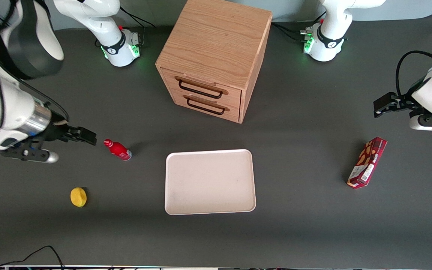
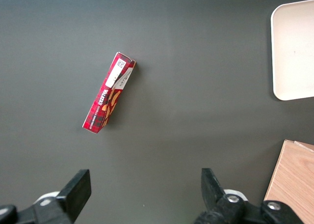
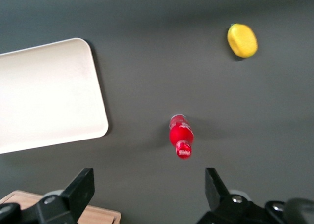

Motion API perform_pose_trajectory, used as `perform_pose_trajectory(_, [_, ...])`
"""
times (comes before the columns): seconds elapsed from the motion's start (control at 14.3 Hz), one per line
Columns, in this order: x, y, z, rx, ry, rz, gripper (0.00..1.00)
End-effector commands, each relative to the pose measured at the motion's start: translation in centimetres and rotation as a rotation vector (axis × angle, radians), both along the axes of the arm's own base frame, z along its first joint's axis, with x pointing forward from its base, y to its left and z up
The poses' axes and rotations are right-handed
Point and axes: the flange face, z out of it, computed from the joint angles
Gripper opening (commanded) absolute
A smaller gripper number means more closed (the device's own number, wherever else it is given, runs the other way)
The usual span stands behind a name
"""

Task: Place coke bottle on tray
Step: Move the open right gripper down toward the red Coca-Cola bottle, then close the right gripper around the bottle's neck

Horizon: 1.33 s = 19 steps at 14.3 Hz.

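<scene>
The coke bottle (image 1: 117, 149) is small and red with a red cap and stands on the dark table, beside the tray toward the working arm's end. It also shows in the right wrist view (image 3: 181, 136), seen from above. The tray (image 1: 210, 181) is cream-pink, flat and bare; its corner shows in the right wrist view (image 3: 46, 94). My right gripper (image 1: 88, 136) hangs above the table, far higher than the bottle and still farther toward the working arm's end. It is open and empty (image 3: 149, 192), with the bottle far below the fingertips.
A yellow lemon (image 1: 78, 197) lies nearer the front camera than the bottle. A wooden two-drawer cabinet (image 1: 213, 56) stands farther from the camera than the tray. A dark red snack box (image 1: 367, 162) lies toward the parked arm's end.
</scene>
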Motion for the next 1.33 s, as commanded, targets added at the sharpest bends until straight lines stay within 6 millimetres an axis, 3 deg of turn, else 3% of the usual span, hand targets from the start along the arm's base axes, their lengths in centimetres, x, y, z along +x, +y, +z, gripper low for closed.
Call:
perform_pose_trajectory(0.0, [-1.5, 0.0, -4.8, 0.005, -0.007, 0.004, 1.00])
perform_pose_trajectory(0.14, [-2.3, -0.1, -8.5, 0.003, 0.005, 0.004, 1.00])
perform_pose_trajectory(0.56, [-4.9, -1.5, -16.2, 0.003, 0.003, 0.029, 1.00])
perform_pose_trajectory(0.84, [-5.4, -3.2, -17.7, 0.002, 0.020, 0.033, 1.00])
perform_pose_trajectory(1.26, [-6.3, -3.8, -18.8, -0.002, 0.051, 0.022, 0.96])
